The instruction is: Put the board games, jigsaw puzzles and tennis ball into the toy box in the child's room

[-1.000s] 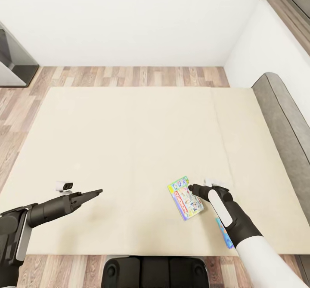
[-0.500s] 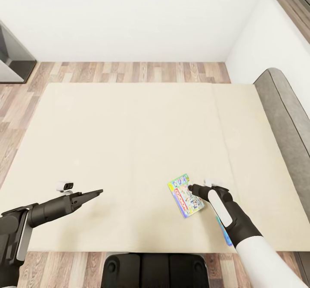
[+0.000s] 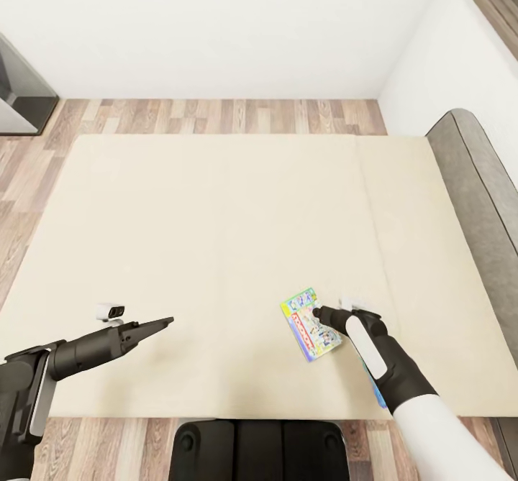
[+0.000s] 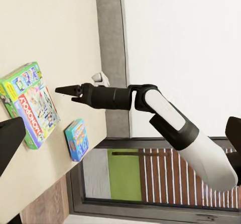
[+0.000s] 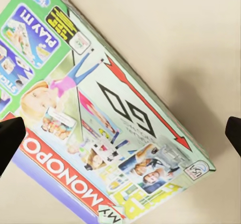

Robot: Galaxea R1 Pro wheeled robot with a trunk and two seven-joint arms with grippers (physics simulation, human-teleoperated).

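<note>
1. Bed [image 3: 216, 251]: a beige two-section mattress covers most of the head view, with a seam running top to bottom right of centre. A grey headboard [image 3: 478, 179] stands along the right edge of the frame.
2. Floor [image 3: 216, 116]: wood planks show along the top of the mattress, down the left edge and along the bottom edge of the head view. A white wall rises behind the top strip.
3. Green board game [image 3: 309, 324]: a flat green-edged box with a red banner lies flat on the mattress in the lower right part of the head view. It is turned at an angle to the mattress edge. The right wrist view shows its printed lid [image 5: 100, 118] at close range.
4. Blue board game [image 4: 78, 138]: a small blue box lies flat on the mattress near the green one, closer to the mattress edge. In the head view the right forearm covers most of it, leaving a blue strip [image 3: 377, 392] at the lower right.
5. Right gripper [image 3: 317, 313]: it sits at the right-hand edge of the green board game. In the left wrist view its two fingers [image 4: 68, 90] stand slightly apart above the mattress, just beside the box, with nothing between them. Contact with the box cannot be told.
6. Left gripper [image 3: 164, 321]: it hovers over bare mattress in the lower left of the head view, well apart from both boxes. Its fingers stand wide apart and hold nothing.
</note>
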